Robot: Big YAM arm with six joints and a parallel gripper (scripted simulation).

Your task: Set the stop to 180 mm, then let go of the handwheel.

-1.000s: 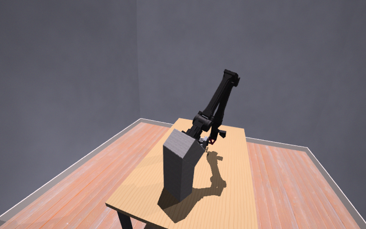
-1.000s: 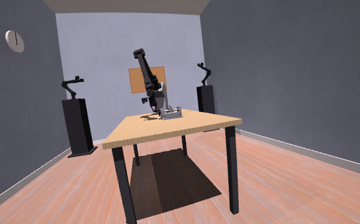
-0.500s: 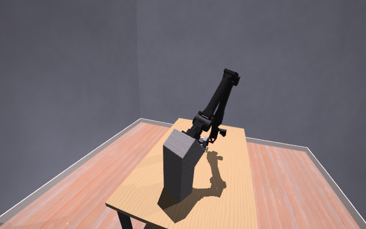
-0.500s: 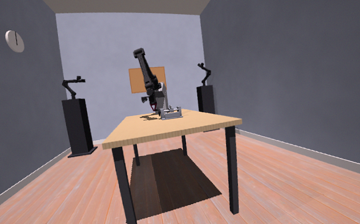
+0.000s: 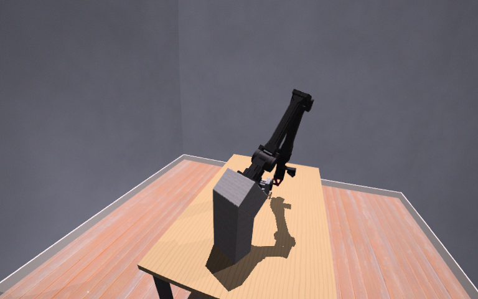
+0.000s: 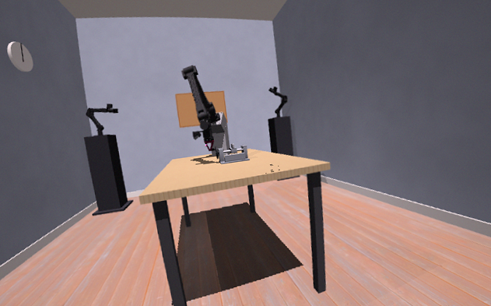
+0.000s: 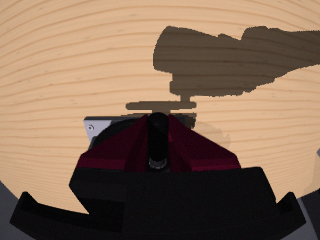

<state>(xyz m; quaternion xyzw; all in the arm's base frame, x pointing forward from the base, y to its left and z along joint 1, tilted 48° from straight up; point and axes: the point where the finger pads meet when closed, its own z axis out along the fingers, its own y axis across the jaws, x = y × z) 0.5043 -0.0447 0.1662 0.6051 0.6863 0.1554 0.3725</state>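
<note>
A grey stop fixture (image 6: 233, 155) with rails sits on the wooden table in front of a tall grey housing (image 5: 235, 215). In the wrist view my gripper (image 7: 158, 121), with dark red fingers, is shut on a small dark handle of the handwheel (image 7: 158, 135) that stands between the fingertips. A corner of the grey fixture base (image 7: 96, 127) shows just left of the fingers. In the top view the gripper (image 5: 276, 181) is low beside the housing, and the handwheel is mostly hidden there. In the exterior view the gripper (image 6: 209, 145) sits at the fixture's left end. The scale reading is too small to tell.
The arm (image 5: 287, 130) reaches down from the far end of the table. Two other arms on black pedestals (image 6: 105, 173) (image 6: 281, 135) stand by the back wall, well away. An orange board (image 6: 201, 107) hangs on the wall.
</note>
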